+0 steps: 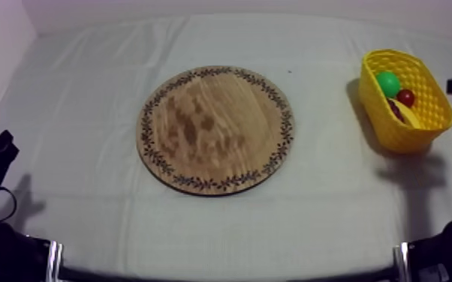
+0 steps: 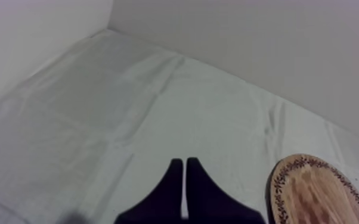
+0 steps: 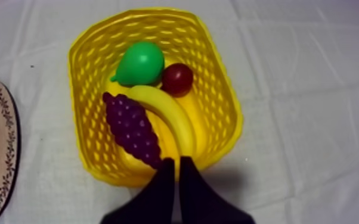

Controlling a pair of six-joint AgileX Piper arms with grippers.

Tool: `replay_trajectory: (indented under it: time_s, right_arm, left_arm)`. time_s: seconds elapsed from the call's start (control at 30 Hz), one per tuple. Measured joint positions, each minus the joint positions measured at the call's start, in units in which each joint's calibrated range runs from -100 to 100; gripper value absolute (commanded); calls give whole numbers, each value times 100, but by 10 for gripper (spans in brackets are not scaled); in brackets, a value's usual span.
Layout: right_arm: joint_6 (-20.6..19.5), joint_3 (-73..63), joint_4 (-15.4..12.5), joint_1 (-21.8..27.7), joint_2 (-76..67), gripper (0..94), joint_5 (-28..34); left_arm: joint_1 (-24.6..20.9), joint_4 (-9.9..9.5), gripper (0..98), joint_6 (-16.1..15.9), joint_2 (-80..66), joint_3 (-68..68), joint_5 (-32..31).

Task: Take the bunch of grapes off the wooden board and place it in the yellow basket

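Right pincer [image 3: 176, 161], closed; grapes [image 3: 131, 128] lie lengthwise in yellow basket [image 3: 220, 101], tapering toward it.

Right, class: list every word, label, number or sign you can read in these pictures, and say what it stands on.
None: no word, number, label or sign can be read anywhere.
The wooden board carries only a leaf-like pattern round its rim; the yellow basket bears no print.

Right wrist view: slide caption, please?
Shut right tool beside yellow plastic basket holding purple grape bunch, yellow banana, green pear, small red fruit.
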Motion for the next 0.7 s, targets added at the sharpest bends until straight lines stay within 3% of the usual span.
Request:
replay_trajectory:
  time_s: [0.27, 0.5, 0.7]
  right_arm:
    - [-479, 1770, -49, -108, -1893, 4, -853]
    - [-184, 3004, -587, -185, -3079, 3, -1611]
    - [-83, 3242, -999, -421, -3771, 3, -1679]
  left_arm:
    - [0, 0, 0, 0, 0, 0, 0]
    - [0, 0, 0, 0, 0, 0, 0]
    - [0, 0, 0, 0, 0, 0, 0]
